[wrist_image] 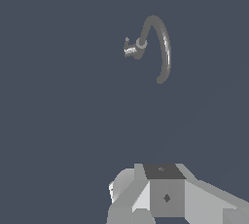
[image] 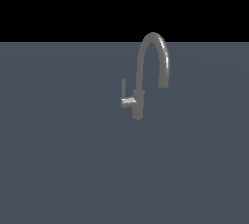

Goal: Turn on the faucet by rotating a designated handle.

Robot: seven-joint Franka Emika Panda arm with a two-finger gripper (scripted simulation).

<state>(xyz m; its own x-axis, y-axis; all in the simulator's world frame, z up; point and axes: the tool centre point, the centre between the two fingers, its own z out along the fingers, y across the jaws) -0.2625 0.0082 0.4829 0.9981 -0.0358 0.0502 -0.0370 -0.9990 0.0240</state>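
The faucet (image: 146, 79) stood alone on the flat grey-blue surface (image: 58, 169), a little to the exterior view's right of centre, its thick post rising into a tall arched spout whose mouth hung almost straight below the arch's crown. The handle (image: 125, 95) jutted from the post at nine o'clock in that view: a short shiny stub, then a slim rod turned upward toward twelve o'clock. No arm showed in the exterior view at all. In the wrist view, only part of the robot's pale blocky body showed at the edge of the picture, and the fingertips were out of sight, so whether the gripper was parted or closed could not be told. From that camera the faucet (wrist_image: 158, 47) looked small and well apart from the arm, with the handle (wrist_image: 129, 48) beside its post. The job appeared to be at its opening step, the approach, with nothing yet touched. The next move would likely call for closing in on the slim rod, not the spout, and meeting it squarely enough to swing it about the post.
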